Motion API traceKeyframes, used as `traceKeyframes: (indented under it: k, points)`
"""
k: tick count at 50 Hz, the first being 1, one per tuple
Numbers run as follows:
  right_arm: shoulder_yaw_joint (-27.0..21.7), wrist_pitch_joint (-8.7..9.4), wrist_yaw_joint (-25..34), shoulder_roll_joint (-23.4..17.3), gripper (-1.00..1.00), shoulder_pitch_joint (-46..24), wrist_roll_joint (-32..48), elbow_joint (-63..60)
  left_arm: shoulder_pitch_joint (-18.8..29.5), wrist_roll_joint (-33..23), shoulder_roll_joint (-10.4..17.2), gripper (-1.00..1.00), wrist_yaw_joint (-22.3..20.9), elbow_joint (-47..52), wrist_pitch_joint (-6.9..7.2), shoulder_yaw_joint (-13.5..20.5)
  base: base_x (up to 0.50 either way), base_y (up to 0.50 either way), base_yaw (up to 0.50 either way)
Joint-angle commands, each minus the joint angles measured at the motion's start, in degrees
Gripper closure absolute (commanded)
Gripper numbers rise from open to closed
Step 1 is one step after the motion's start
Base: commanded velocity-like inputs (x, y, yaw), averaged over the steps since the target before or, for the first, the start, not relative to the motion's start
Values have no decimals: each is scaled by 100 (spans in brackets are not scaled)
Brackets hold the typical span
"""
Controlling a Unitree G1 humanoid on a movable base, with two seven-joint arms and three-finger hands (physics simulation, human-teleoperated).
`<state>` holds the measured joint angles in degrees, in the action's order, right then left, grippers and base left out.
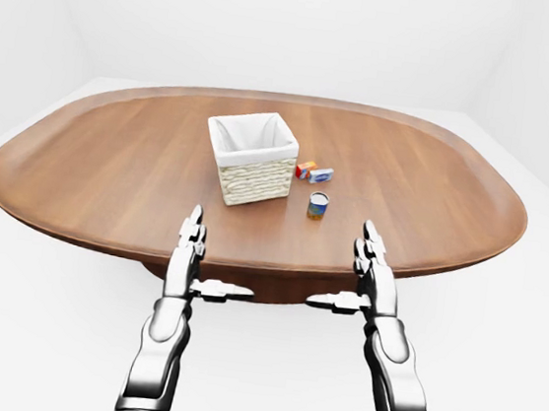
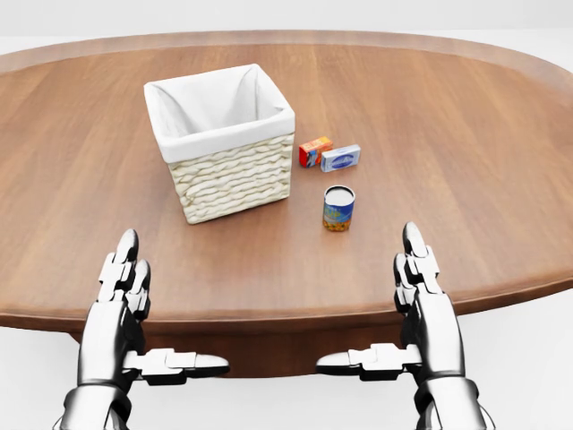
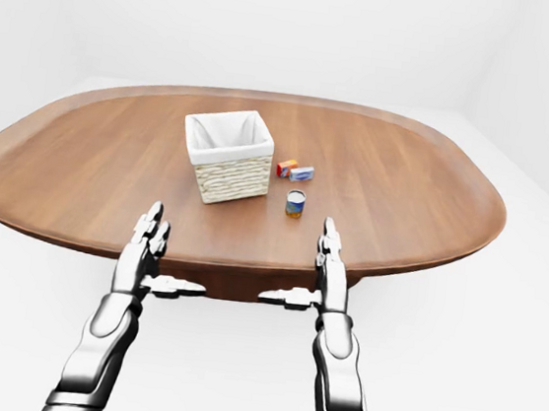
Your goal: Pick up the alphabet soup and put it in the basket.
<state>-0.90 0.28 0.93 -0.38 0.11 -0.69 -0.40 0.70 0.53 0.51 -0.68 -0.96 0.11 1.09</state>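
Note:
The alphabet soup can (image 2: 338, 209), blue with a pale lid, stands upright on the brown oval table (image 2: 466, 134), just right of the basket (image 2: 224, 143). That basket is woven cream wicker with a white cloth lining, and nothing shows inside it. My left hand (image 2: 148, 318) hovers open at the table's near edge, lower left in the head view. Below and to the right of the can my right hand (image 2: 394, 313) is open too, thumb pointing inward. Neither hand touches anything.
An orange box (image 2: 314, 151) and a small blue-and-white box (image 2: 341, 158) lie side by side just above the can in the head view. The room around the table has a white floor (image 1: 24, 316) and white walls.

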Motion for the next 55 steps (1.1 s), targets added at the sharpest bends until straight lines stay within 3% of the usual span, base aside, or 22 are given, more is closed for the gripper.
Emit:
traceKeyframes:
  k: [1, 7, 11, 16, 19, 26, 27, 40, 41, 47, 49, 55]
  points:
    - [-156, 122, 126, -67, -100, -23, -128, -49, 143, 95, 93, -100, -83, -195, 36, 181, 0, 0, 0]
    - [-142, 171, 115, -74, -100, -45, -101, -16, 64, 103, 90, -100, -81, -64, 52, 179, 0, 0, 0]
    - [-157, 282, 128, -89, -100, -132, -113, 66, -169, 92, 45, -100, 0, 244, -292, 180, 0, 0, 0]
    - [-164, 272, 137, -91, -100, -141, -116, 90, -248, 85, 33, -100, 47, 352, -359, 184, 0, 0, 0]
    - [-162, 296, 146, -91, -100, -162, -126, 114, -353, 166, 19, -100, 94, 521, -511, 260, 0, 0, 0]
    - [-157, 254, 140, -89, -100, -195, -119, 193, -480, 323, 2, -100, 55, 687, -511, 297, 9, 0, 0]
    - [-165, 271, 155, -95, -100, -185, -137, 167, -768, 438, -46, -100, 11, 1037, -511, 320, 16, 0, 0]
    - [-187, 316, 169, -101, -100, -158, -175, 80, -1853, 1105, -220, -100, -354, 2581, -511, 654, 16, 0, 0]
    - [-192, 320, 170, -102, -100, -180, -181, 108, -2157, 1304, -260, -100, -470, 2946, -511, 780, 18, 0, 0]
    - [-177, 318, 170, -95, -100, -152, -176, 76, -2668, 1702, -579, -100, -969, 3514, -511, 1088, 20, 0, 0]
    - [-173, 310, 173, -96, -100, -164, -170, 98, -3041, 1865, -752, -100, -1247, 3768, -511, 1157, 21, 0, 0]
    - [-158, 276, 170, -90, -100, -167, -155, 138, -3282, 1971, -1022, -100, -1639, 3940, -511, 1250, 22, 0, 0]
